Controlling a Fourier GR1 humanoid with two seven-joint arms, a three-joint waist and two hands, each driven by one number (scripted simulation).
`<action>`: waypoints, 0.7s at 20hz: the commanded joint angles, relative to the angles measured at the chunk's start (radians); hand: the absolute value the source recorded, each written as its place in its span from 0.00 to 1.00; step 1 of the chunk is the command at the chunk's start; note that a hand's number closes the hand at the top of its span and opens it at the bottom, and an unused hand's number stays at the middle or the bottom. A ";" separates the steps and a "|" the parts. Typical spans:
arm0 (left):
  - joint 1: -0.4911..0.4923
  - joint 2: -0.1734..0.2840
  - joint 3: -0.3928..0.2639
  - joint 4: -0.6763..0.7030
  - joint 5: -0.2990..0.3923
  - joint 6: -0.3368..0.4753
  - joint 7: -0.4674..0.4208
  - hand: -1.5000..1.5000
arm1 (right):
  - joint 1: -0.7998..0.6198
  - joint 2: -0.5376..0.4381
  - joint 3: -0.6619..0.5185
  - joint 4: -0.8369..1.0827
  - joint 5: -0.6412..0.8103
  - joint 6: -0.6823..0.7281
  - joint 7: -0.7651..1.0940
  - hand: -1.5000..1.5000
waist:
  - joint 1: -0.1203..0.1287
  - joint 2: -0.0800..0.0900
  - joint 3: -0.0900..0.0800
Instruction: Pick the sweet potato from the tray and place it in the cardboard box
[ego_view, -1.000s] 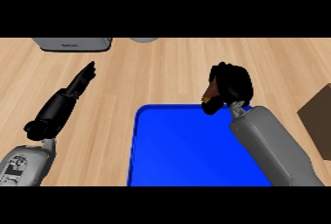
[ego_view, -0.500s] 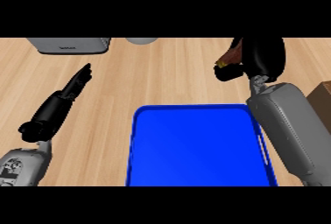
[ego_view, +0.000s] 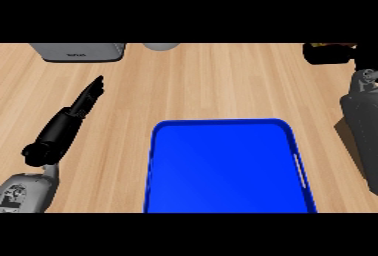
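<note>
Item 1: blue tray. You find it lying flat on the wooden worktop, low and centre in the head view, its near edge cut by the bottom of the view. Its blue floor shows bare; no sweet potato is seen on it.

Item 2: left robot hand. You see it at the left, above the worktop and well apart from the tray. Its fingers are stretched out straight, pointing up and to the right, and they have hold of nothing. The grey forearm runs down to the lower left corner.

Item 3: right robot hand. You see only a dark part of it at the top right corner, beyond the tray's far right corner. You cannot tell how far its fingers are open, but they carry the sweet potato. Its grey forearm runs down the right edge.

Item 4: sweet potato. You see only a thin sliver of it, in the right hand at the top edge of the view.

Item 5: cardboard box. You see only a small brown sliver at the right edge, beside the right forearm.

Item 6: grey appliance, top left edge.

Item 7: pale round object, top edge, just right of the appliance.
</note>
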 joint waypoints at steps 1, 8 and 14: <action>-0.024 -0.020 -0.005 -0.003 -0.023 0.006 0.014 0.50 | 0.062 -0.085 -0.110 -0.032 -0.040 -0.005 -0.033 1.00 | -0.002 0.001 0.000; -0.044 -0.017 0.029 0.036 -0.022 -0.013 0.000 0.50 | 0.141 -0.209 -0.194 0.068 -0.129 0.145 -0.148 1.00 | -0.001 0.002 0.000; -0.007 -0.015 0.027 -0.022 -0.017 -0.018 0.025 0.50 | 0.196 -0.316 -0.327 0.262 -0.314 0.348 -0.284 1.00 | 0.004 0.002 0.001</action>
